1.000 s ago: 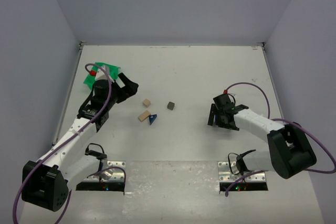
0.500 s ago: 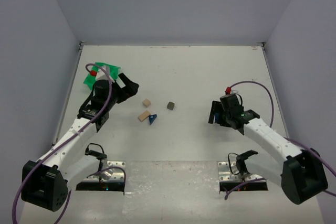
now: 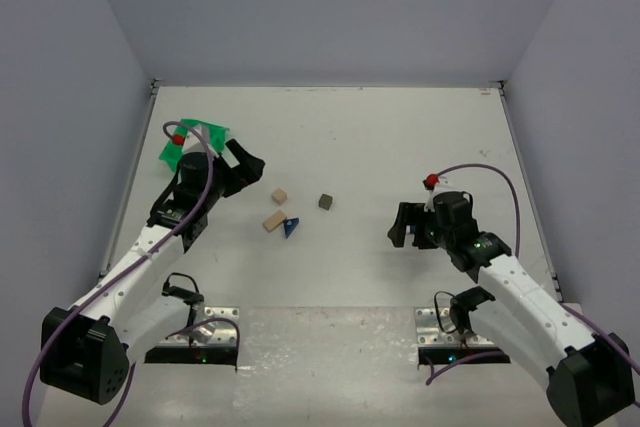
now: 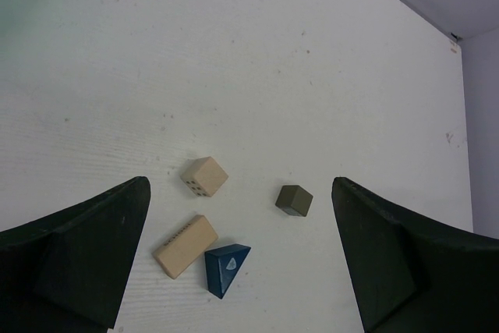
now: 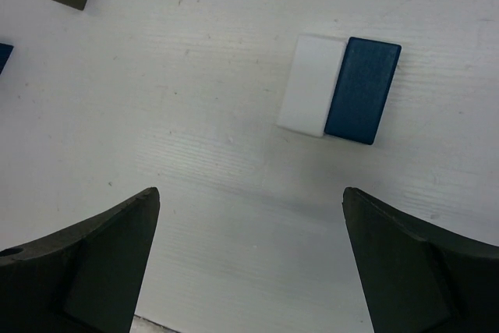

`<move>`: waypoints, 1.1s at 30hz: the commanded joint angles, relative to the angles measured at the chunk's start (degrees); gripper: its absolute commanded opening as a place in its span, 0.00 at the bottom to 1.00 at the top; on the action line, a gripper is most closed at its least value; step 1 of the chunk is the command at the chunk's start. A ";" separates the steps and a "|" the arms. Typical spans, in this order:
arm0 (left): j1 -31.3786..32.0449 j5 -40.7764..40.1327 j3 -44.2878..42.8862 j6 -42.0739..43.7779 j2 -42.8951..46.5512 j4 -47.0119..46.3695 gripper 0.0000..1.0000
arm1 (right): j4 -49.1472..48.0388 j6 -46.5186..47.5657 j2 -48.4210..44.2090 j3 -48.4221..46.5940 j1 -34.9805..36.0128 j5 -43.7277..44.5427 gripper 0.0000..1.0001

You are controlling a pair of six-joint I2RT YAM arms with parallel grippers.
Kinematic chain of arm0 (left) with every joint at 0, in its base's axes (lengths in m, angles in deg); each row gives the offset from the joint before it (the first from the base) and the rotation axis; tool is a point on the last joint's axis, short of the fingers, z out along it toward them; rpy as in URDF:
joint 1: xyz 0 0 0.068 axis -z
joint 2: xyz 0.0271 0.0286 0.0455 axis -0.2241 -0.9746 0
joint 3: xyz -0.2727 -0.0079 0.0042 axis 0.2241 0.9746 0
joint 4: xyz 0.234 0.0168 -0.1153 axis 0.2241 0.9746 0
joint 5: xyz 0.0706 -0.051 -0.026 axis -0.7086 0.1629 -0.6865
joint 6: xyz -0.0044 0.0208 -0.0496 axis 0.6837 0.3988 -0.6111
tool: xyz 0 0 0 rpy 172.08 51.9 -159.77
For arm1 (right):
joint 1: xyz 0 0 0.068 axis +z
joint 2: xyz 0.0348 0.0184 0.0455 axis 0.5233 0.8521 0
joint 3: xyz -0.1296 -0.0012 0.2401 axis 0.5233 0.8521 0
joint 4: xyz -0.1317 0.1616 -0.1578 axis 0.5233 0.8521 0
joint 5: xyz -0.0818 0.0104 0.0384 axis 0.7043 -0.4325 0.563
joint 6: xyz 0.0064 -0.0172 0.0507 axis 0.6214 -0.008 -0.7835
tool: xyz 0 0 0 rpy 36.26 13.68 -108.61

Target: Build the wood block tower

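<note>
White arms (image 3: 135, 257), black tools (image 4: 240, 193) (image 5: 249, 196) (both), purple cables (image 3: 470, 166)

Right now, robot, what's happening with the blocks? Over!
Left tool open, empty. Right tool open, empty, over a blue-white block. Other blocks loose on table, none stacked. Nothing in the way.

Count: two tan blocks, tan cube (image 4: 205, 175) and tan bar (image 4: 185, 246); one dark grey cube (image 4: 294, 200); one blue wedge (image 4: 225, 267); one blue slab (image 5: 362, 90); one white slab (image 5: 312, 85); one green bin (image 3: 212, 133).
</note>
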 commanded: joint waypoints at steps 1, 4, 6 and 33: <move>0.77 -1.77 -0.71 0.28 -0.76 -1.70 1.00 | -5.84 2.65 0.73 -0.59 -0.21 -3.90 0.99; 0.77 -1.95 -1.96 0.28 -2.76 -1.67 1.00 | -7.95 3.74 3.48 -1.03 -0.15 -4.47 0.99; 0.77 -2.32 -2.75 0.37 -4.26 -1.76 1.00 | -9.17 4.00 5.55 -1.42 -0.14 -3.95 0.99; 0.77 -1.89 -16.64 4.41 -26.05 -2.55 1.00 | -11.49 15.60 43.29 -31.58 11.95 -3.47 0.99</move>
